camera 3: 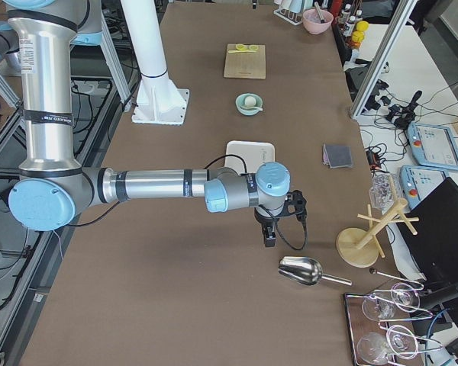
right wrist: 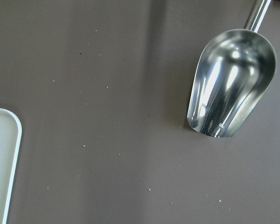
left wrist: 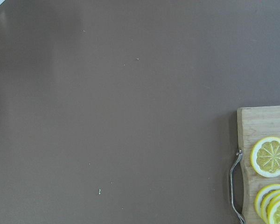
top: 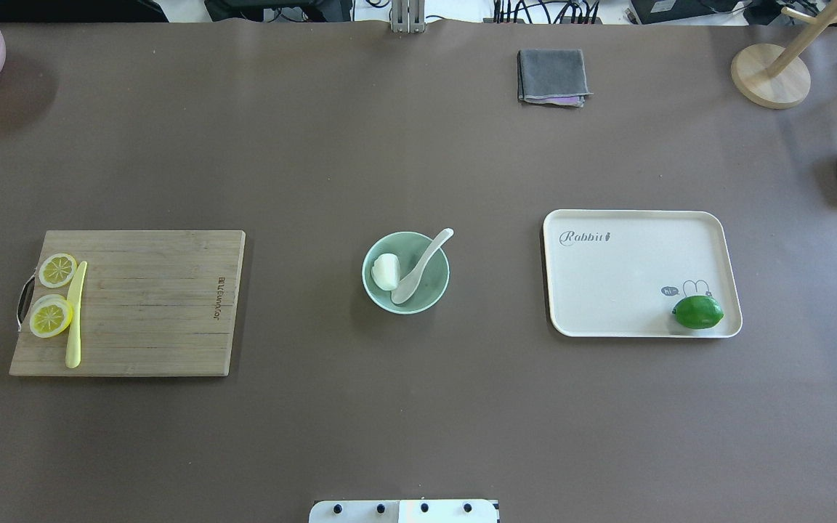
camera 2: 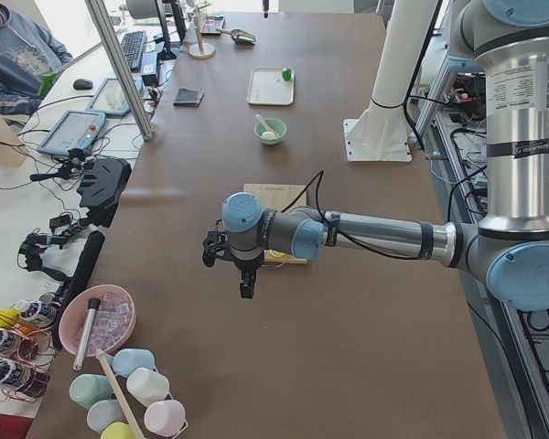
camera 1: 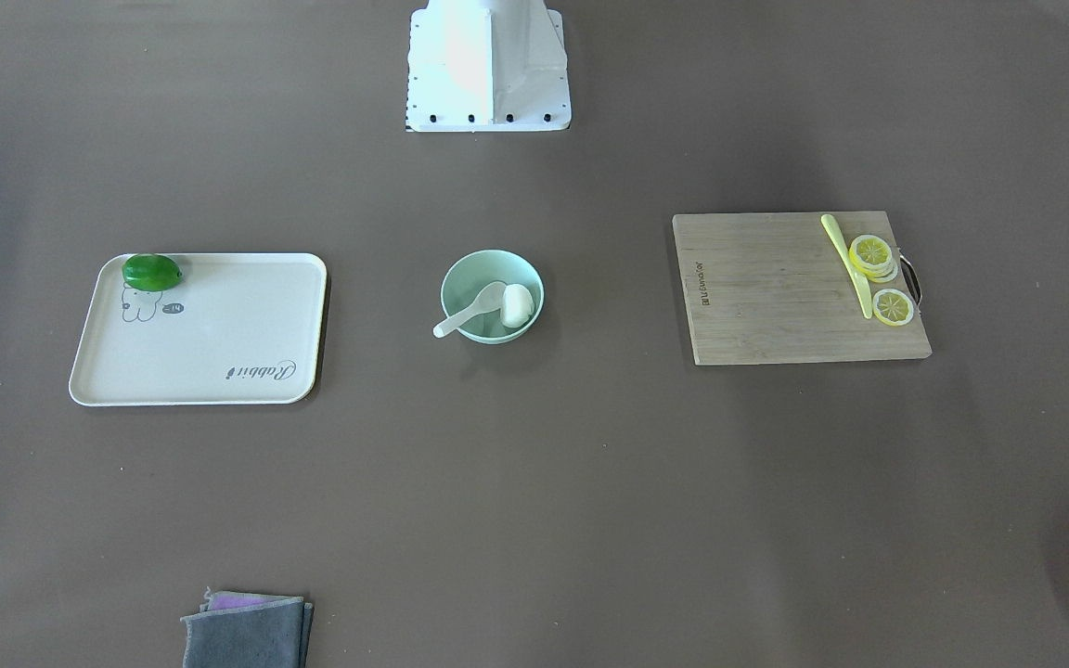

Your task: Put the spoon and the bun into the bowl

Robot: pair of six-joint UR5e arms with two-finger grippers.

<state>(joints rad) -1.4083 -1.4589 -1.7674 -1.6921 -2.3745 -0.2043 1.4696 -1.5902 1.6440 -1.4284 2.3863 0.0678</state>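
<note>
I'm reading the task as finished. The spoon [top: 422, 265] is lying in the bowl [top: 433, 290] with its scoop down on the floor of it and its handle leaning out over the rim. The bun [top: 385, 272] is sitting inside, touching the scoop. The bowl is standing mid-tabletop [top: 317, 145], between the cutting board [top: 150, 305] and the tray [top: 629, 276].

The board is carrying lemon slices [top: 51, 317] and a yellow knife [top: 75, 319], and the tray is holding only a lime [top: 697, 311] in one corner.

Both arms are hanging well apart from the bowl, which I take as parking clear of it. The left tool [camera 2: 245, 274] is hovering off the board's handle end, and the right tool [camera 3: 269, 232] is near a metal scoop [right wrist: 231, 84]. I cannot tell whether either tool is released or clenched.
</note>
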